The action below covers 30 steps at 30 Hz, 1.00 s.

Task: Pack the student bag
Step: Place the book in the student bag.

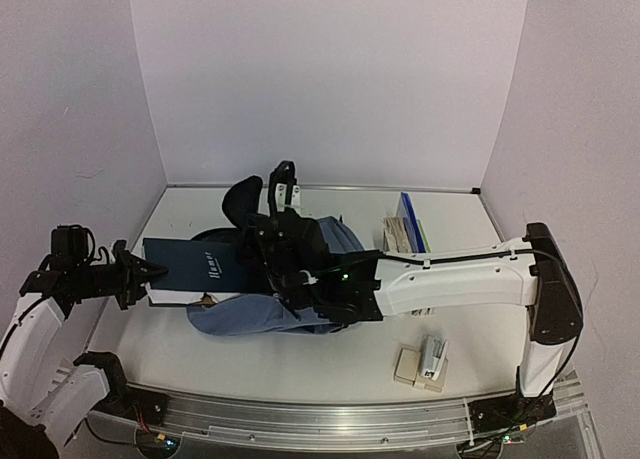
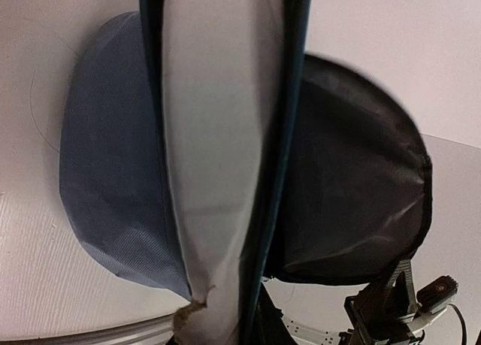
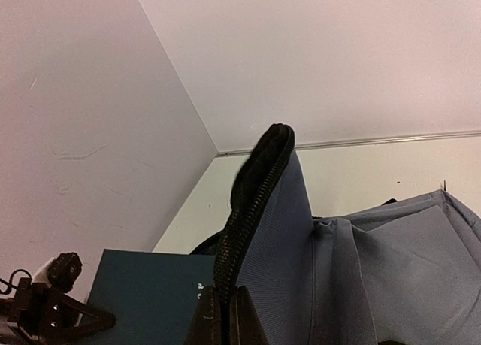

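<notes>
My right gripper (image 3: 225, 321) is pinched shut on the zipper rim of the student bag (image 1: 250, 317), lifting its mouth. My left gripper (image 1: 152, 270) is clamped narrowly on a dark teal book (image 1: 200, 263) whose far end sits at that opening. The bag lies mid-table (image 1: 330, 369). I judge insertion is in hand; next comes a straight push inward
</notes>
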Each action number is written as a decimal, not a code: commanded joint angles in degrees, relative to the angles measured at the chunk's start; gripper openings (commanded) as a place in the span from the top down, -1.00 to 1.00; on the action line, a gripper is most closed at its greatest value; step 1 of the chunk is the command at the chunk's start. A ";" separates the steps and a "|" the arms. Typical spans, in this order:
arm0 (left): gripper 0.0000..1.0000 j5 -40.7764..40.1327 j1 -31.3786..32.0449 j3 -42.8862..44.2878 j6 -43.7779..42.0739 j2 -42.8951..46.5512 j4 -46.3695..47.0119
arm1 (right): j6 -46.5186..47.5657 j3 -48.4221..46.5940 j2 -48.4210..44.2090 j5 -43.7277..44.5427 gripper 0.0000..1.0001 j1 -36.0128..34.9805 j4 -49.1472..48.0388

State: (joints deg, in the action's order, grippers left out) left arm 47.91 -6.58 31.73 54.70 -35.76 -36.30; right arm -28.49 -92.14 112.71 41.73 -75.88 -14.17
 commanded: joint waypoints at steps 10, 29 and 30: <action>0.99 7.16 -0.01 -4.40 10.51 0.05 17.98 | 4.72 -2.05 0.06 -0.95 1.00 -0.87 -14.39; 1.00 -6.36 19.20 1.75 13.68 -18.43 41.93 | 2.91 -0.13 2.04 -1.59 1.00 -2.35 -17.71; 1.00 -7.17 20.00 1.71 13.91 -19.62 43.07 | 2.71 -0.08 2.14 -1.53 1.00 -2.35 -17.86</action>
State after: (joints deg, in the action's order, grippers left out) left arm 43.74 10.96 29.77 67.63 -53.24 -5.42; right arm -24.92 -91.81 114.46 39.62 -77.84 -26.30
